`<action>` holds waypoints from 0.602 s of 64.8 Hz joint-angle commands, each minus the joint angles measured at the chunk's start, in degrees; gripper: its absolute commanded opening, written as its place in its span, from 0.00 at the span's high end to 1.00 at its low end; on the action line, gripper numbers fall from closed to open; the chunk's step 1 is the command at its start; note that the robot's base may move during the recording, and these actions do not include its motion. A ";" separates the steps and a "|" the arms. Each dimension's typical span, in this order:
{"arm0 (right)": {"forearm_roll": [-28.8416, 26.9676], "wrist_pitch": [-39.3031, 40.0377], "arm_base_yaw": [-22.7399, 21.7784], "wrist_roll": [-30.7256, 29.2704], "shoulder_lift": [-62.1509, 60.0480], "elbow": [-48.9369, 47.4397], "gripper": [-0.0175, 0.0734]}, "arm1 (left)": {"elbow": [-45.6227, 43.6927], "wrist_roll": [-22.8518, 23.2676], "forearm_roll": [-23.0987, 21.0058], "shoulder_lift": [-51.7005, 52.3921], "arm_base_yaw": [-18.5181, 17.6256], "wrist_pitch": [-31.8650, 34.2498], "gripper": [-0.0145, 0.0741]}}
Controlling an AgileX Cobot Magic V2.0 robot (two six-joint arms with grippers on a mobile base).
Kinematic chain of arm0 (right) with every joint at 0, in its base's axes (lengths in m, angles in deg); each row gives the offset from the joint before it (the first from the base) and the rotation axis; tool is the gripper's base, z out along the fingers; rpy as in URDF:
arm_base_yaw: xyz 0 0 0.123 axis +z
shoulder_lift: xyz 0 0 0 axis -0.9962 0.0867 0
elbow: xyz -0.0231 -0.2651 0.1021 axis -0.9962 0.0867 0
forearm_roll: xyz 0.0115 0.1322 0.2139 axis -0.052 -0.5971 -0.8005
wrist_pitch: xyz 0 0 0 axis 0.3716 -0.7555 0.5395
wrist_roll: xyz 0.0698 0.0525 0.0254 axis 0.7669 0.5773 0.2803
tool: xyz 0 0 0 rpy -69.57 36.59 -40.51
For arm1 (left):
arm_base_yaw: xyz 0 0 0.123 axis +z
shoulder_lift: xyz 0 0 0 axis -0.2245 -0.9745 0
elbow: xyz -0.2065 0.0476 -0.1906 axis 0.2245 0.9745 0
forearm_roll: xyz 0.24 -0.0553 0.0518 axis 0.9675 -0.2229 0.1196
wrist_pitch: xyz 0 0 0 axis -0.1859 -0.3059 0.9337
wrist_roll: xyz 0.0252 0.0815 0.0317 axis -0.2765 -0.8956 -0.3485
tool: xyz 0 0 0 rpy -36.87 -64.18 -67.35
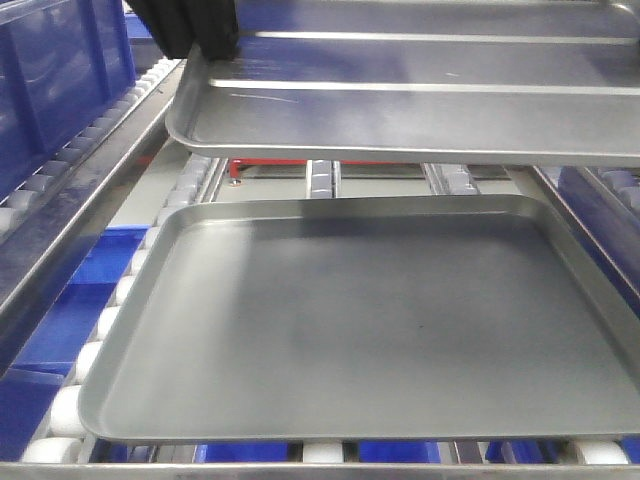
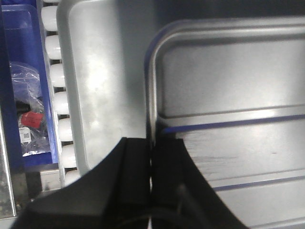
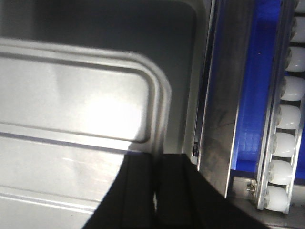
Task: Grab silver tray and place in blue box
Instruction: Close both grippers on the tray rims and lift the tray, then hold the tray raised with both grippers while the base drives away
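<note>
Two trays are in sight, one above the other. The silver tray (image 1: 420, 110), shiny with two long ribs running across its base, hangs roughly level in the air. It is clear of the dull grey tray (image 1: 370, 330), which lies flat beneath it on the white rollers (image 1: 72, 412). Its shadow falls across the far half of the grey one.

The left gripper (image 2: 151, 149) is pinched tight on the silver tray's left rim. One black finger (image 2: 136, 164) sits outside the lip and the other inside, just where the first rib meets the edge. From the front it shows only as a dark block at the tray's top left corner.

The right gripper (image 3: 157, 164) is clamped the same way on the opposite rim, just below the rounded corner, with its fingers (image 3: 140, 183) closed on the metal. The front view cuts that side off, so I only see this grip from the wrist view.

The blue box (image 1: 60, 80) stands off to the left, beyond a sloping metal rail (image 1: 90, 215). Its ribbed wall is near the raised tray's left corner but does not touch it. The tray is outside the box, over the roller lane.

Below the left arm, beside the rollers, a smaller blue bin (image 2: 26, 28) holds a clear plastic bag (image 2: 29, 95). There is something red inside the bag, though it is too blurred to name.
</note>
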 commanded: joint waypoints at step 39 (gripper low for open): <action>2.93 1.11 -0.14 -0.53 -1.47 -1.84 0.74 | -1.67 -0.42 3.30 2.38 -0.39 -0.78 0.95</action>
